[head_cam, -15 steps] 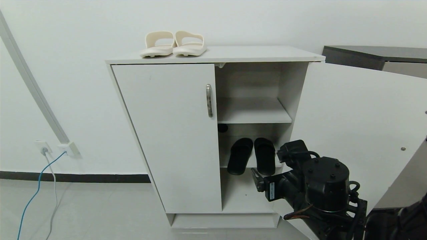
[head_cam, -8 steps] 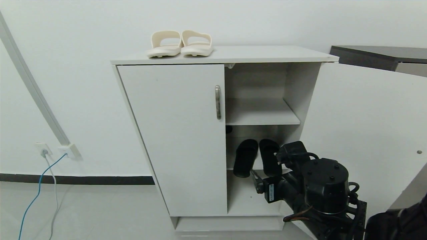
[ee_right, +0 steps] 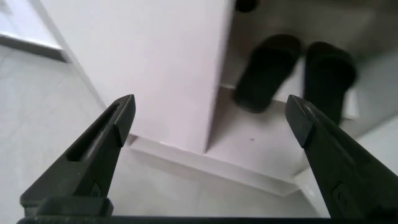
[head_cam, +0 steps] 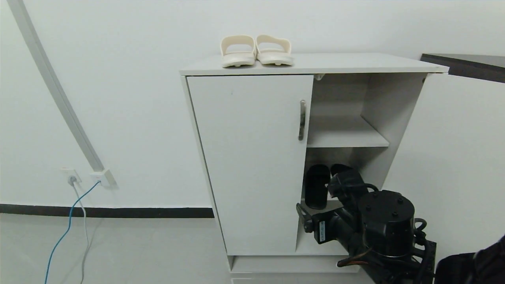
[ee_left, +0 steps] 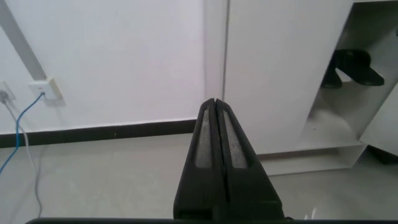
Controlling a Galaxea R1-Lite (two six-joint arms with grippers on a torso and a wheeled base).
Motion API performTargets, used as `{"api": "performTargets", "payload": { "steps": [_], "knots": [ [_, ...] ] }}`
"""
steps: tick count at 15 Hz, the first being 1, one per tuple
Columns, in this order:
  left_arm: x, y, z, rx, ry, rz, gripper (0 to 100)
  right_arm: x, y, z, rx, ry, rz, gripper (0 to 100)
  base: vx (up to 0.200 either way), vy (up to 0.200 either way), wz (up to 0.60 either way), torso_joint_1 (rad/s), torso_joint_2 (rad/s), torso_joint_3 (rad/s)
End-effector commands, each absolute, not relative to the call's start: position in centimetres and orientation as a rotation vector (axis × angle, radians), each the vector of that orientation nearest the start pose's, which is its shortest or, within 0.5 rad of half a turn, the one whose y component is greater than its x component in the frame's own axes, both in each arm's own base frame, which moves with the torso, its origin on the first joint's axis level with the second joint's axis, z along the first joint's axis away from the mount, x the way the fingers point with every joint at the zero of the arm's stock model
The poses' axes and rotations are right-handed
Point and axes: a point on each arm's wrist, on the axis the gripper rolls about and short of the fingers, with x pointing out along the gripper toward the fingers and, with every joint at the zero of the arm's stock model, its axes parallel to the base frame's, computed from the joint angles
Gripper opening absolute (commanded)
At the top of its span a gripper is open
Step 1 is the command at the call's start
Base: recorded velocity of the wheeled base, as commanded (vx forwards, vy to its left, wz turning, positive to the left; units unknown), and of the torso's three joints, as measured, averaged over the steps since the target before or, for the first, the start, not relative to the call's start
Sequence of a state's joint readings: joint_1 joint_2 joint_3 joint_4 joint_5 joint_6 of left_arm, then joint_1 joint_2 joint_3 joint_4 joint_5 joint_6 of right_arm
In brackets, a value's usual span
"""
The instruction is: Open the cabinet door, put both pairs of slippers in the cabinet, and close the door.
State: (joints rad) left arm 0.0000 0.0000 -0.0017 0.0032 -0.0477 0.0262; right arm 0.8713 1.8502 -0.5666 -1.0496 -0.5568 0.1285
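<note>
We see the black slippers only partly behind the right arm; the open door runs past the edge.

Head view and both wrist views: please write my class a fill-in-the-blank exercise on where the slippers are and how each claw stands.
1. The cream slippers lie on ___ of the cabinet.
2. The slippers inside are ___ in colour.
3. The left claw is ___.
4. The right claw, facing the cabinet's open side, is ___.

Missing words: top; black; shut; open.
</note>
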Motion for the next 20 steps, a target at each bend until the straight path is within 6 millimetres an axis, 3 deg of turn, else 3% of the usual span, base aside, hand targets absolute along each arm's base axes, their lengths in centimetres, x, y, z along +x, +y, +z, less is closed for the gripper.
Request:
{"api": "performTargets", "payload": {
  "steps": [1,20],
  "knots": [
    [-2.28,-0.11,7.56,0.026,0.002,-0.048,0,20.16,22.12,11.88,-0.03,0.2,0.302,100,0.0,0.2,0.0,0.007,0.0,0.007],
    [-2.28,-0.11,7.56,0.024,0.002,-0.048,0,19.77,21.63,11.44,-0.088,0.185,0.324,100,0.0,0.011,0.0,0.0,0.0,0.0]
  ]
}}
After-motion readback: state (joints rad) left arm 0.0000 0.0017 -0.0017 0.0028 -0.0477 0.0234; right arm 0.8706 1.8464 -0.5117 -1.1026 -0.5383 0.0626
